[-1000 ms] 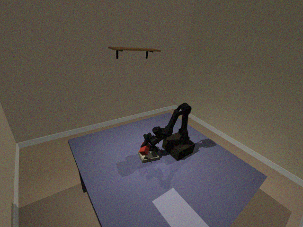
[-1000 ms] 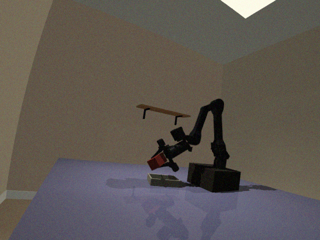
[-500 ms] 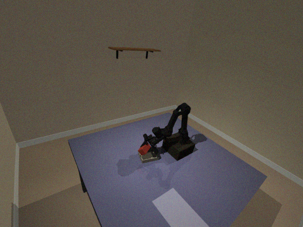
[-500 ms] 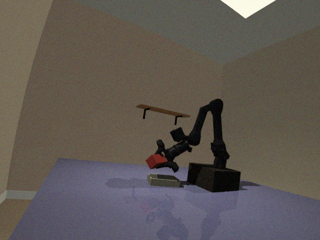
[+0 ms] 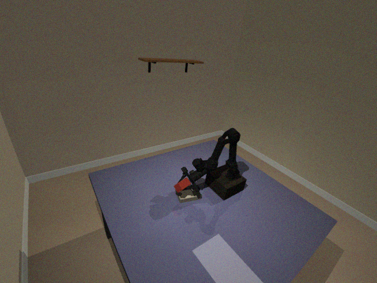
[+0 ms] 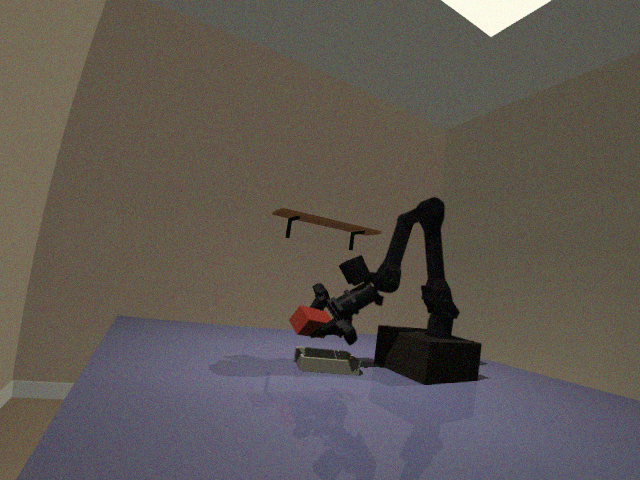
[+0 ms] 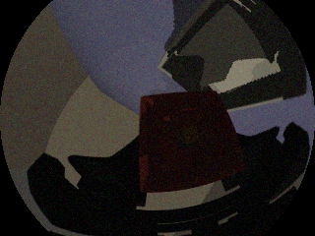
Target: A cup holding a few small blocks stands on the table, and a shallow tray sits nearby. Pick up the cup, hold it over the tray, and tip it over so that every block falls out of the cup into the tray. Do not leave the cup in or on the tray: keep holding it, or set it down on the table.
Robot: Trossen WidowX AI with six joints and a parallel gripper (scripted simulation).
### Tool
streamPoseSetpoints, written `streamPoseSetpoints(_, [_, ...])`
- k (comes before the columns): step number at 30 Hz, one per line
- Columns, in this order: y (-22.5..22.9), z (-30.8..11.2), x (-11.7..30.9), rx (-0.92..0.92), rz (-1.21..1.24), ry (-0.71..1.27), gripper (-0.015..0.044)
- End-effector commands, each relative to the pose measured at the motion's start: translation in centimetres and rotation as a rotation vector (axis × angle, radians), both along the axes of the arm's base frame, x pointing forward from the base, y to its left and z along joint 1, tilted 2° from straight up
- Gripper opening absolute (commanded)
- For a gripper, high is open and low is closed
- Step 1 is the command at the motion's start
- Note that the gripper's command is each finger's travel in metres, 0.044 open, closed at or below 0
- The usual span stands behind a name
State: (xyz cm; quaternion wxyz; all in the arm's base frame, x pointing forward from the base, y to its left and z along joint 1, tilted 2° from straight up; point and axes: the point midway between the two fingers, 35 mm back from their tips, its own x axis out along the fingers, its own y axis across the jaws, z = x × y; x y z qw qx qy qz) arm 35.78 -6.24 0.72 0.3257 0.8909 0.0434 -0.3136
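One arm (image 5: pixel 217 152) (image 6: pixel 398 248) bends sharply, fingers (image 6: pixel 350 331) angled downward.

Up on the far wall from me there's a brown wooden shelf (image 5: pixel 170 60) (image 6: pixel 325 222) on two black brackets, pale skirting (image 5: pixel 128 156) (image 6: pixel 42 390) running low along the walls, and a whitish rectangle (image 5: pixel 227 259) lying across the bluish tabletop.
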Motion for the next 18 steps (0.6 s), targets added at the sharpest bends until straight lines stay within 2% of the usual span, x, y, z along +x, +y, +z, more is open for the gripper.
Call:
streamPoseSetpoints(1, [-0.09, -0.09, 0.09, 0.058, -0.049, -0.012, 0.0])
streamPoseSetpoints(18, [-0.07, -0.44, 0.26, 0.355, -0.267, -0.06, 0.0])
